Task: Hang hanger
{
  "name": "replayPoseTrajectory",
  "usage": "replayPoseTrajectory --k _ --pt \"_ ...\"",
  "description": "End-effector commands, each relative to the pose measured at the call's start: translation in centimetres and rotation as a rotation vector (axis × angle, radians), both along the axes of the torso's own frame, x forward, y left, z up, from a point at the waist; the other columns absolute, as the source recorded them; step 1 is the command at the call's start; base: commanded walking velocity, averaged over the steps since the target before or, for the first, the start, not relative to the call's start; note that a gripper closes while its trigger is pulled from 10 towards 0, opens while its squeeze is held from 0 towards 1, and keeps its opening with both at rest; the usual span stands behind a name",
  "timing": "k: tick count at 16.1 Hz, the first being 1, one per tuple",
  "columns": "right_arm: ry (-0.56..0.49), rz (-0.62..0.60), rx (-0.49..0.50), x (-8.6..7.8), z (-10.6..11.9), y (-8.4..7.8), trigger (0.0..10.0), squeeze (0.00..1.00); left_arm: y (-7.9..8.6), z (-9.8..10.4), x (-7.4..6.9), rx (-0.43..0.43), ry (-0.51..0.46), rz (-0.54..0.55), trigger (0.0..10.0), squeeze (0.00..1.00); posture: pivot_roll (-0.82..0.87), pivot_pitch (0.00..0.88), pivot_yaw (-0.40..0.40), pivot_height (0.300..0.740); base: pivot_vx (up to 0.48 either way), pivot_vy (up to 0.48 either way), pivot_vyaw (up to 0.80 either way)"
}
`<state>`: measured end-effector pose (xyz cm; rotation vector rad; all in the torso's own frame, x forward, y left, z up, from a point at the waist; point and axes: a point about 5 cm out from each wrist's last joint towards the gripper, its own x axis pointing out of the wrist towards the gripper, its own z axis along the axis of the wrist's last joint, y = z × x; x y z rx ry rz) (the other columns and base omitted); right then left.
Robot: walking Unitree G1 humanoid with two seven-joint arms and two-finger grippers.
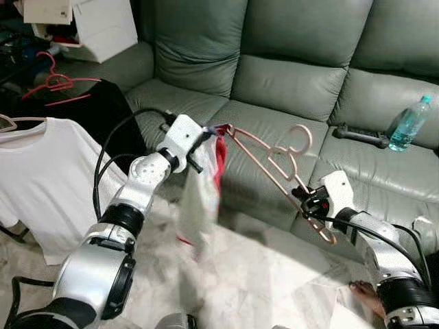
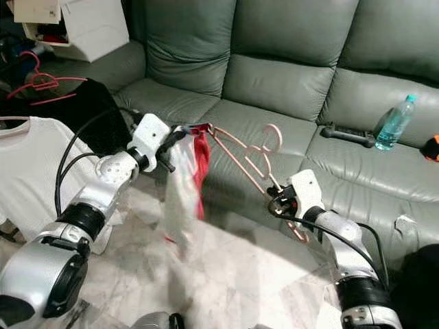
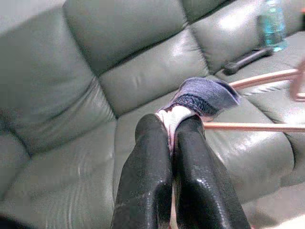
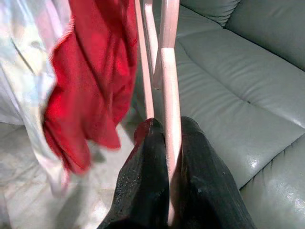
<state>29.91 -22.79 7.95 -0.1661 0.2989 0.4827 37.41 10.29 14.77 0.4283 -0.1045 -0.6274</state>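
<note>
A pink hanger is held tilted in the air in front of the sofa, hook toward the cushions. My right gripper is shut on its lower end, and the pink bar passes between the black fingers. A red and white garment hangs from the hanger's upper end, its blue collar draped over the tip. My left gripper is shut on the garment's collar edge beside the hanger bar.
A grey-green sofa fills the back, with a water bottle and a dark remote-like bar on its right seat. A white T-shirt hangs at left near a red hanger. Someone's foot rests on the marble floor.
</note>
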Motion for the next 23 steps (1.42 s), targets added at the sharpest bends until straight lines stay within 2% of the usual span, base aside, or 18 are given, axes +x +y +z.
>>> replayPoseTrajectory --k 1,3,4,6,8,10,12,13,15,19,23 --pt "0.012 0.002 0.02 0.1 0.1 0.1 10.0 0.0 -0.6 0.6 -0.4 0.031 -0.072 -0.064 10.0 0.0 -0.11 0.016 0.087 0.74 0.0 0.0 0.0" --pt "0.089 0.071 0.038 -0.7 -0.9 0.7 10.0 0.0 -2.7 1.0 -1.4 0.074 -0.161 -0.208 10.0 0.0 -0.11 0.016 0.084 0.74 0.0 0.0 0.0" --pt "0.108 0.093 0.04 -0.9 -1.1 0.7 10.0 0.0 -3.2 1.0 -1.8 0.094 -0.184 -0.253 10.0 0.0 -0.11 0.016 0.084 0.74 0.0 0.0 0.0" --pt "0.145 0.157 0.02 -1.6 -1.4 0.7 10.0 0.0 -4.3 0.2 -3.1 0.188 -0.221 -0.406 10.0 0.0 -0.1 0.017 0.085 0.74 0.0 0.0 0.0" --pt "0.184 0.238 -0.048 -2.4 -1.3 -0.2 10.0 0.0 -4.6 -1.1 -4.2 0.311 -0.232 -0.538 10.0 0.0 -0.1 0.018 0.09 0.74 0.0 0.0 0.0" --pt "0.196 0.269 -0.109 -2.7 -0.9 -1.4 10.0 0.0 -4.3 -1.7 -4.6 0.371 -0.227 -0.587 10.0 0.0 -0.11 0.02 0.096 0.74 0.0 0.0 0.0" --pt "0.198 0.295 -0.208 -3.0 0.3 -3.5 10.0 0.0 -3.7 -2.2 -4.5 0.432 -0.204 -0.612 10.0 0.0 -0.11 0.022 0.097 0.74 0.0 0.0 0.0" --pt "0.207 0.322 -0.26 -3.2 0.9 -4.6 10.0 0.0 -3.2 -2.6 -4.5 0.483 -0.195 -0.614 10.0 0.0 -0.11 0.022 0.099 0.74 0.0 0.0 0.0" --pt "0.198 0.375 -0.34 -3.1 2.1 -5.5 10.0 0.0 -2.5 -3.1 -4.1 0.537 -0.167 -0.586 10.0 0.0 -0.11 0.023 0.1 0.74 0.0 0.0 0.0" --pt "0.2 0.473 -0.388 -2.9 3.5 -5.3 10.0 0.0 -2.0 -3.5 -3.7 0.579 -0.164 -0.546 10.0 0.0 -0.11 0.029 0.098 0.74 0.0 0.0 0.0" --pt "0.22 0.624 -0.407 -3.1 4.0 -3.9 10.0 0.0 -2.6 -3.7 -4.2 0.631 -0.213 -0.619 10.0 0.0 -0.11 0.031 0.097 0.74 0.0 0.0 0.0"
